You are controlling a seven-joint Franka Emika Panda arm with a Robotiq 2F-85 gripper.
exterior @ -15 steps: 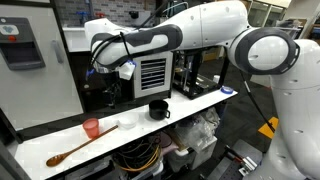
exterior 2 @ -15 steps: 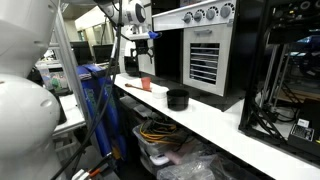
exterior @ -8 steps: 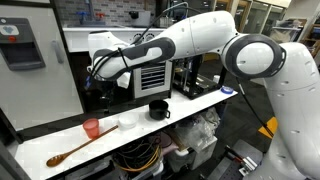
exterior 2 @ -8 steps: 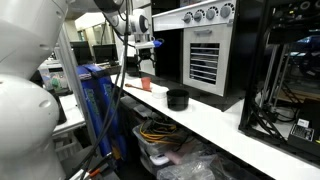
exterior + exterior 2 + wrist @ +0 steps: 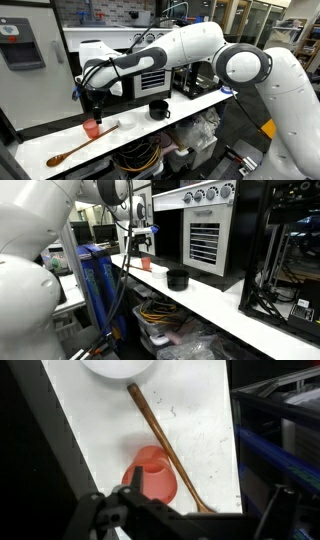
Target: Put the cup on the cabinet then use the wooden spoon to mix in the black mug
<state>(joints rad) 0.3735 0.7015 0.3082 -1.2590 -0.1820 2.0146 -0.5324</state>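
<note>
- The arm (image 5: 190, 45) stretches long and nearly level across an exterior view, its white links giving way to a dark band towards the wrist
- Its big rounded elbow joint (image 5: 245, 65) sits nearest the camera, and the forearm runs away from it
- The wrist (image 5: 95, 75) bends down, so the gripper (image 5: 94, 108) points straight down and is held low
- In an exterior view the gripper (image 5: 143, 250) looks small and far off, fingers downward
- In the wrist view the gripper (image 5: 210, 498) enters from the bottom edge, jaws spread wide, with one dark finger (image 5: 138, 482) at left and the other at right
</note>
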